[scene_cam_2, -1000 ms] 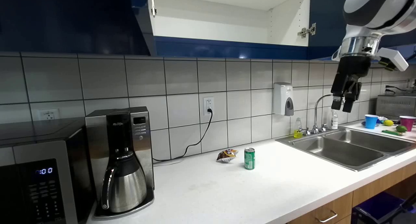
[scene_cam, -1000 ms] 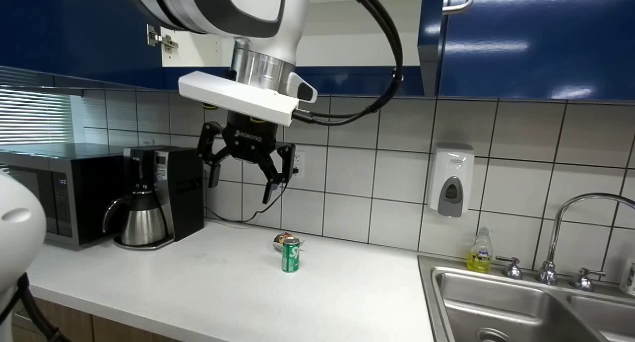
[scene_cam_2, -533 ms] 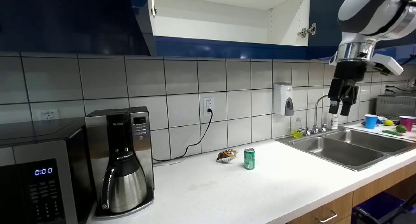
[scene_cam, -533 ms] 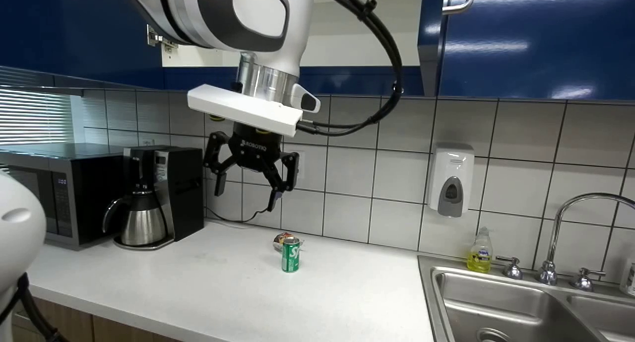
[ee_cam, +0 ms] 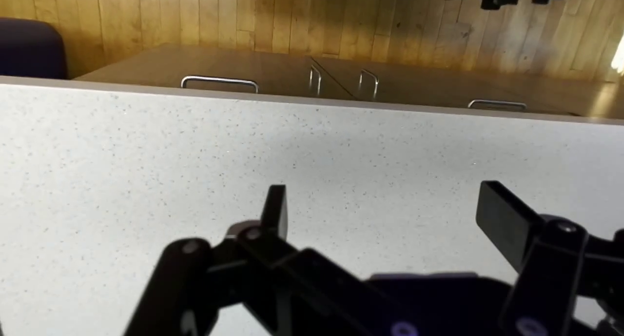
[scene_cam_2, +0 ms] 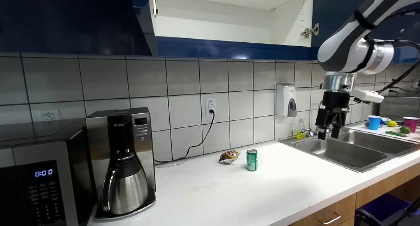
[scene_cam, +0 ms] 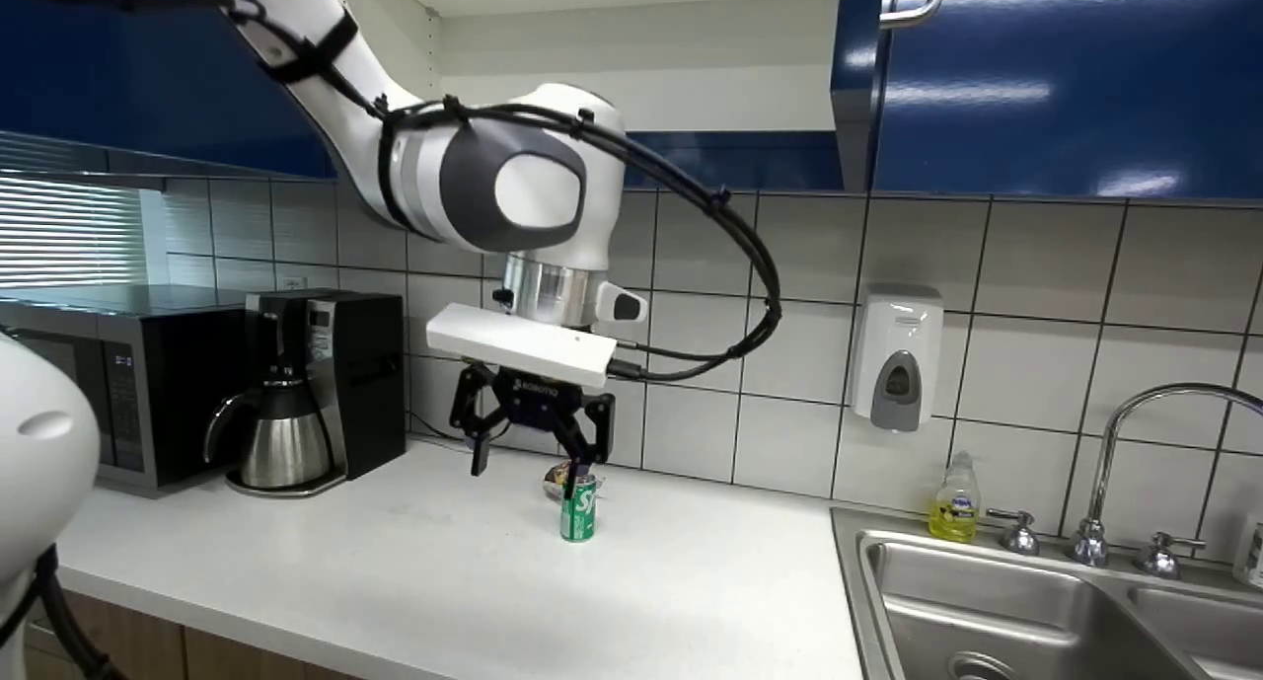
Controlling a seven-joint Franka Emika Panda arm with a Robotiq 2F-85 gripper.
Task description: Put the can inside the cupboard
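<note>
The green can (scene_cam: 579, 518) with a silvery top stands upright on the counter; it also shows in an exterior view (scene_cam_2: 252, 161). My gripper (scene_cam: 525, 475) is open and empty above the counter. One fingertip overlaps the can's top there, but in an exterior view the gripper (scene_cam_2: 328, 136) hangs higher and well to the right of the can, apart from it. In the wrist view the open fingers (ee_cam: 382, 199) have only bare counter between them; the can is out of view. The cupboard (scene_cam: 681, 68) above is open with a white interior, also visible in an exterior view (scene_cam_2: 210, 21).
A small brownish snack bag (scene_cam_2: 229, 156) lies beside the can near the wall. A coffee maker (scene_cam_2: 126, 183) and a black microwave (scene_cam_2: 36, 173) stand at one end. A sink (scene_cam_2: 344, 154) with faucet is at the other. A soap dispenser (scene_cam: 898, 359) hangs on the tiles.
My arm and open gripper have come down toward the counter, shifting right in an exterior view and left, toward the can, in an exterior view. The can has not moved.
</note>
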